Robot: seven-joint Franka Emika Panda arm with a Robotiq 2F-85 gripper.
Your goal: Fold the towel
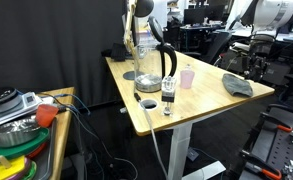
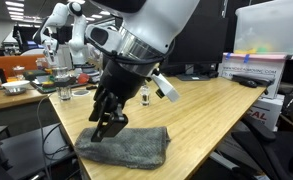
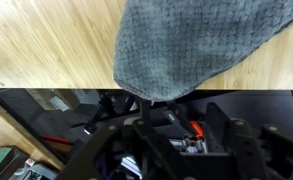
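Lying flat near one end of the wooden tabletop [image 2: 216, 105] is a grey towel [image 2: 136, 145]. The end effector [image 2: 106, 128] is open over the towel's edge, above the tabletop.

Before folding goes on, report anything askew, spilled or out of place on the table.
Only the grey towel: it lies rumpled and askew right at the table edge, with the gripper at one end. No spill or damage shows.

Light wooden desk [image 1: 201, 105] on a white leg [image 1: 176, 150], black curtain [image 1: 46, 40] hanging behind, cluttered side table [image 1: 64, 97] alongside, clear storage bin [image 2: 256, 40] at the desk's end, open office beyond.
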